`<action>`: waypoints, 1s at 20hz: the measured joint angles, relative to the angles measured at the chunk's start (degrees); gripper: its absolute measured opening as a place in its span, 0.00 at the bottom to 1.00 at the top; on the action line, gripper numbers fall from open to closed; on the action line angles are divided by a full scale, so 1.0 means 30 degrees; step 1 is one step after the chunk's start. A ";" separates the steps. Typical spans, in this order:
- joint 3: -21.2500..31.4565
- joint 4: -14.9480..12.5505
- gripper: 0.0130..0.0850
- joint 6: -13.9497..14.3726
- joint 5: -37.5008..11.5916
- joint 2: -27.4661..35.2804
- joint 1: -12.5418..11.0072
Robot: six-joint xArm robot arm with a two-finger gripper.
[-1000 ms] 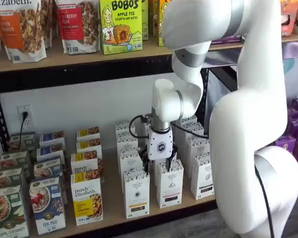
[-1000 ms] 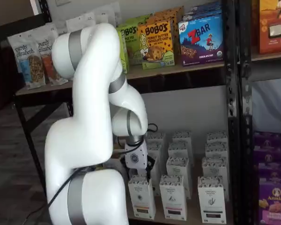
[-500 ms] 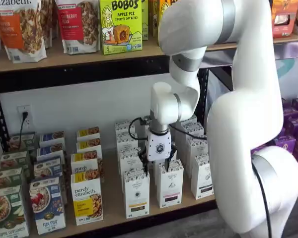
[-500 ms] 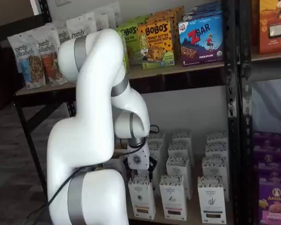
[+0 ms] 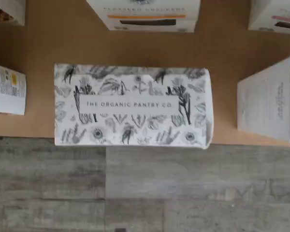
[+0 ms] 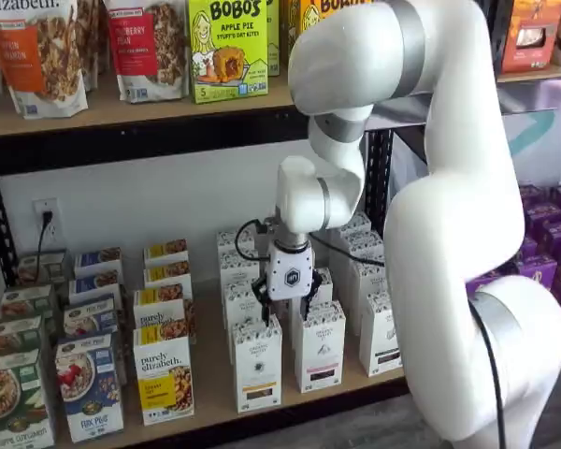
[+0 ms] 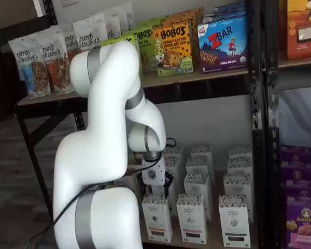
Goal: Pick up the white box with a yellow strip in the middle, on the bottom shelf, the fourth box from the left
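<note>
The white box (image 6: 257, 365) stands in the front row of the bottom shelf (image 6: 208, 379); it also shows in a shelf view (image 7: 156, 220). The wrist view shows its speckled top (image 5: 133, 104), printed "THE ORGANIC PANTRY CO.", centred at the shelf's front edge (image 5: 34, 125). My gripper (image 6: 285, 312) hangs just above the front row, over the right part of the white box's top and the gap beside it. Its two black fingers (image 6: 264, 311) stand apart with nothing between them. In a shelf view the gripper (image 7: 155, 185) sits right above the box.
A like white carton with a triangle mark (image 6: 319, 348) stands close on the right, a "purely elizabeth" box (image 6: 164, 374) on the left. More white cartons (image 6: 238, 271) stand in rows behind. My white arm (image 6: 467, 234) fills the right side. Grey floor (image 5: 135, 193) lies below the shelf edge.
My gripper has moved only a little, staying near the white box. Its fingers stay apart. No box has moved.
</note>
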 joint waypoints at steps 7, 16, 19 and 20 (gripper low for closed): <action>-0.2592 0.0455 1.00 -0.0348 0.0705 0.1758 -0.0011; -0.4520 -0.0426 1.00 0.0350 0.1670 0.2830 -0.0162; -0.5050 -0.0509 1.00 0.0480 0.1798 0.3279 -0.0103; -0.5209 -0.0510 1.00 0.0503 0.1850 0.3413 -0.0087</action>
